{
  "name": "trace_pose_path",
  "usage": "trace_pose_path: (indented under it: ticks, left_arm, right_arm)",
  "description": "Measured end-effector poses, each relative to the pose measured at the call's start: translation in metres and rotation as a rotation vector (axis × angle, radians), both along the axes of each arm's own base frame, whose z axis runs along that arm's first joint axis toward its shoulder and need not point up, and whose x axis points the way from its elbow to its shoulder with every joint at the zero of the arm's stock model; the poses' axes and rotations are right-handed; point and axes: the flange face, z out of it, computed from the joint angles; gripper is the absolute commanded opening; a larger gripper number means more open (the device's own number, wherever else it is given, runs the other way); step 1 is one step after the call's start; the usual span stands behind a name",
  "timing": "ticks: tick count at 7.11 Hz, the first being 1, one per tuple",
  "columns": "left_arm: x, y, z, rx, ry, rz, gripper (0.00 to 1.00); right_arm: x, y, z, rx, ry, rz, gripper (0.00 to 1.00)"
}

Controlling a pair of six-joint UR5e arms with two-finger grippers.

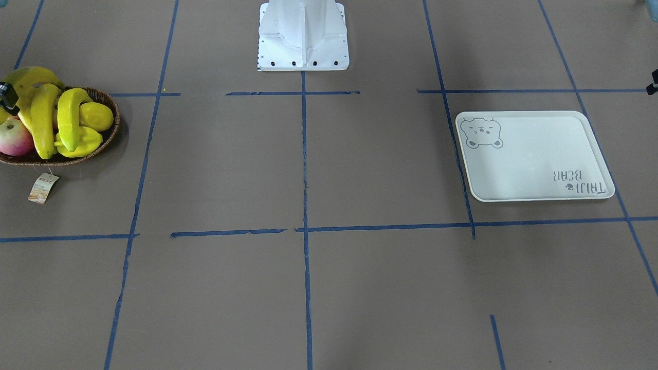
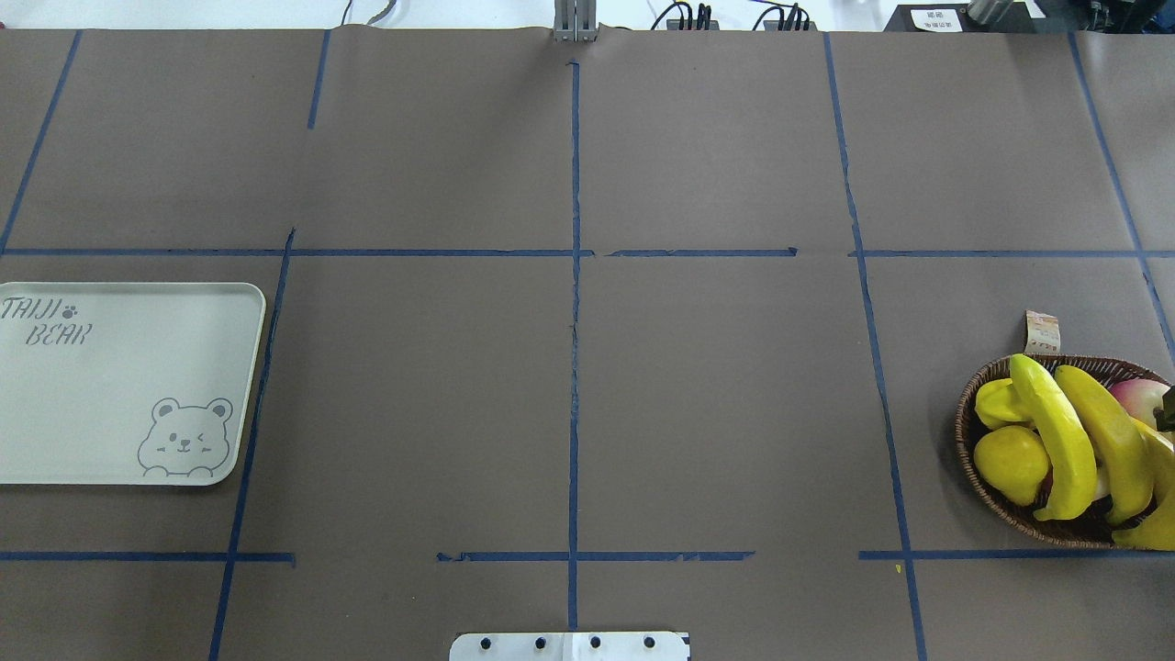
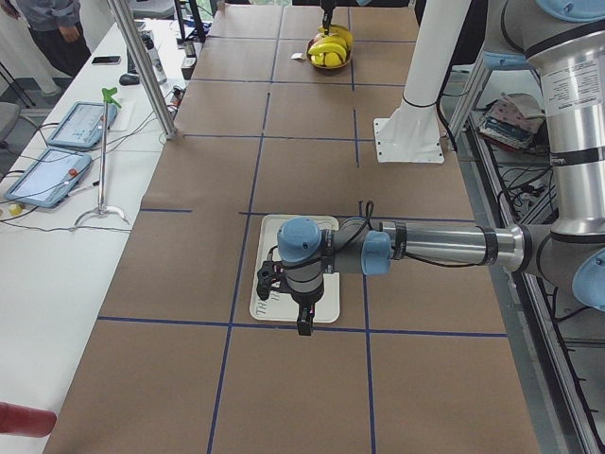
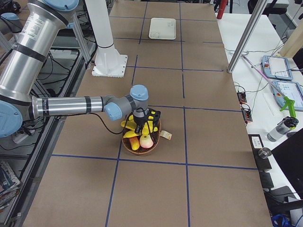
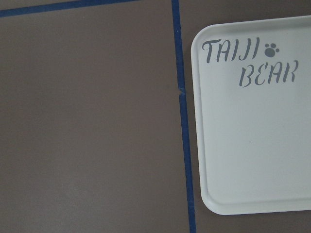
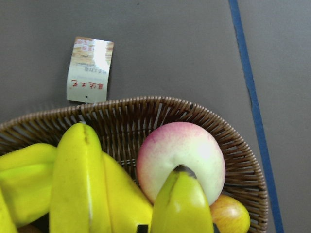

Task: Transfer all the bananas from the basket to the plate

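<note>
Looking across the surface: plate bare at the robot's left, basket far right, bananas piled inside. They look stiff, light and slick, so grab mid-curve. Right pincer hangs over them, left pincer over the plate's edge; can't tell if either's released or clenched.

Overhead, table face as clock: plate at 9, basket at 3, well apart.
Bananas piled in basket; round fruit at its 2 o'clock side; tag on table just past the rim at 12; robot base at 6.
</note>
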Motion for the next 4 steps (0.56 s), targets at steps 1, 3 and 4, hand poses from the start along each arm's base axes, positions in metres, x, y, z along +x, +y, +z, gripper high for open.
trace_pose_path:
  ticks: [1,3,4]
  left_arm:
    - [0.000,0.000,0.000,0.000,0.000,0.000,1.00]
    - [0.000,0.000,0.000,0.001,0.001,0.000,1.00]
    - [0.000,-0.001,-0.002,0.005,0.004,0.000,1.00]
  right_arm:
    - [0.010,0.008,-0.014,-0.012,-0.050,0.002,0.00]
    - [0.024,0.023,-0.043,-0.024,-0.142,0.001,0.00]
    - [0.027,0.021,-0.055,-0.016,-0.178,0.004,0.00]
